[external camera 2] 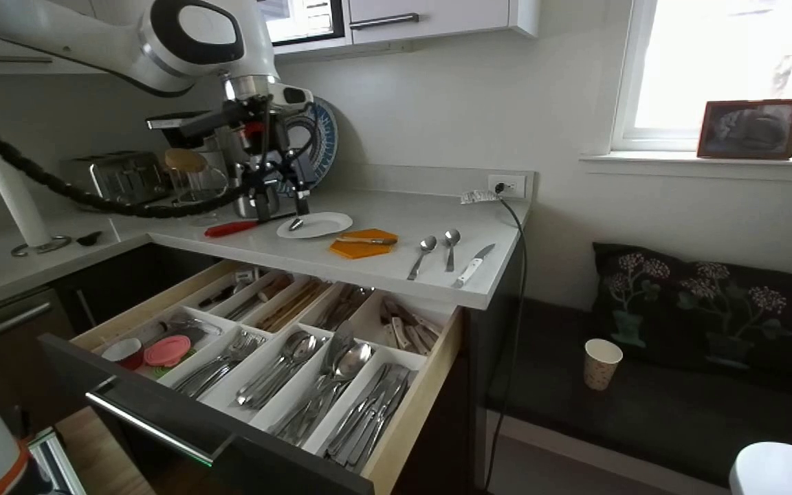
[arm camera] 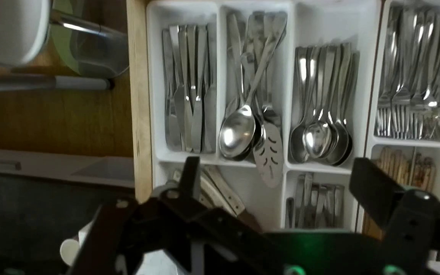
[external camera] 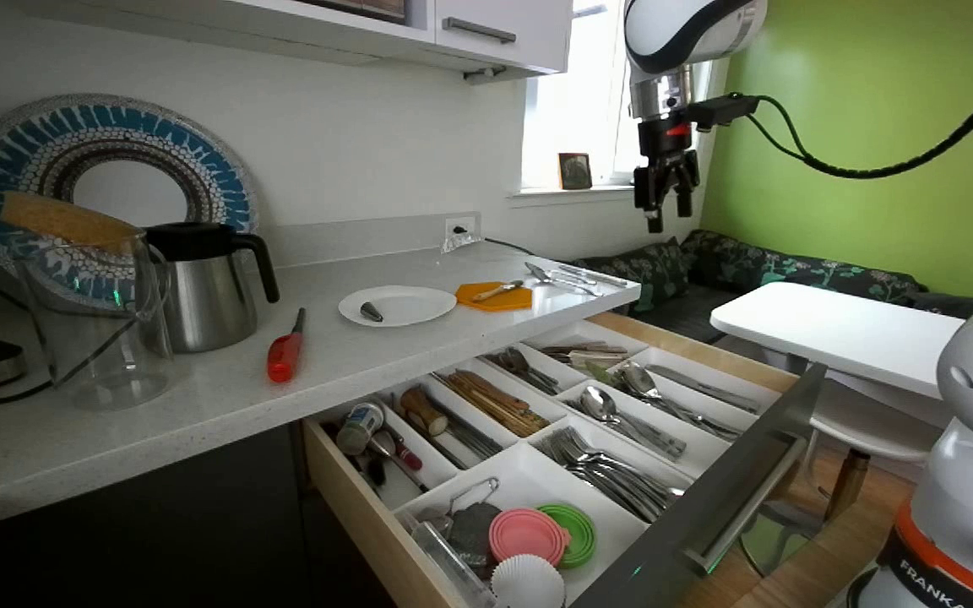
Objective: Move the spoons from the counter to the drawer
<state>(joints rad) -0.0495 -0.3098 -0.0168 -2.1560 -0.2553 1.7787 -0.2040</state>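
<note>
Our black two-fingered metal gripper hangs empty and spread wide, above the wide, shallow light-wood drawer! Below it, close together, two small, shiny silver metal spoons lie on the long, smooth white counter. Looks like pick-up time: we should swing over, line up across one spoon's handle, sink almost to the counter, squeeze gently, lift straight.

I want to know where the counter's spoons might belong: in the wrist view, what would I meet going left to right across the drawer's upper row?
The drawer's light-wood side → knives → serving utensils that overlap each other → a stack of spoons → forks.
</note>
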